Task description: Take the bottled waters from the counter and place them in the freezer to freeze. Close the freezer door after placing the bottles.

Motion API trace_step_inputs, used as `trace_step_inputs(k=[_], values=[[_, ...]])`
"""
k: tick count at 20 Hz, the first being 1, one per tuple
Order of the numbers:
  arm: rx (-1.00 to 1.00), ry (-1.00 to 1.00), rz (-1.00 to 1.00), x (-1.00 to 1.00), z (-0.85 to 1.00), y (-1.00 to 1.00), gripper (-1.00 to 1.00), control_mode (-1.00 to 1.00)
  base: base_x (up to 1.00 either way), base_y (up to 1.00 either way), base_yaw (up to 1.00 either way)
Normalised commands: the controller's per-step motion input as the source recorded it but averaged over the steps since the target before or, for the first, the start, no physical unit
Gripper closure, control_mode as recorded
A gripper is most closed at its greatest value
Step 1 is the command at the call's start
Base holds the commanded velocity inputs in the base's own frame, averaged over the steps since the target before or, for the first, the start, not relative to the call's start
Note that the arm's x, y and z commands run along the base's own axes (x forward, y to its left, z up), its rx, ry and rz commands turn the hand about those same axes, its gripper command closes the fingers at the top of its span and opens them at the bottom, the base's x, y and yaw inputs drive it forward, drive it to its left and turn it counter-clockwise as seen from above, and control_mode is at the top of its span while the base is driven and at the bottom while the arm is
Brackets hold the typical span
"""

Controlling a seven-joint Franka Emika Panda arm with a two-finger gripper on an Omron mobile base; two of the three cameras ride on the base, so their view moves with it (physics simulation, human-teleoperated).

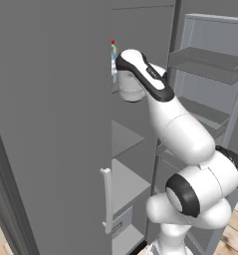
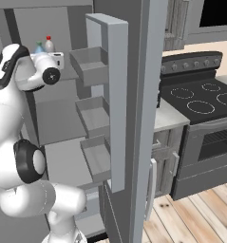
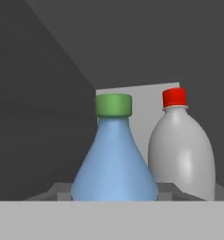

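The blue bottled water [image 3: 114, 164] with a green cap stands upright on an upper shelf inside the freezer [image 1: 124, 140], right in front of the hand. My gripper [image 3: 114, 192] is shut on its lower body, with the fingertips mostly hidden beside it. The whitish bottled water [image 3: 181, 150] with a red cap stands just right of it, close by. From the right base, both caps [image 2: 44, 46] show above my gripper [image 2: 53, 59]. The freezer door [image 2: 117, 104] stands wide open to my right, its bins [image 1: 205, 64] facing in. The counter [image 2: 169, 116] lies beyond the door.
The fridge's other door [image 1: 51, 124] is shut on my left, its handle [image 1: 106, 199] near the open compartment. Lower freezer shelves [image 2: 62, 161] sit under the arm. A black stovetop [image 2: 200, 102] and oven stand to the right on a wood floor [image 2: 191, 218].
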Motion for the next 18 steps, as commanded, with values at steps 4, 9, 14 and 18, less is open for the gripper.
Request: trace_step_inputs(k=[4, 9, 14, 18], values=[[0.0, 0.0, 0.0, 0.0, 0.0, 0.0, -1.0, -1.0, 0.0, 0.0, 0.0], [0.0, 0.0, 0.0, 0.0, 0.0, 0.0, -1.0, -1.0, 0.0, 0.0, 0.0], [0.0, 0.0, 0.0, 0.0, 0.0, 0.0, -1.0, -1.0, 0.0, 0.0, 0.0], [0.0, 0.0, 0.0, -0.23, 0.0, 0.0, -1.0, -1.0, 0.0, 0.0, 0.0]])
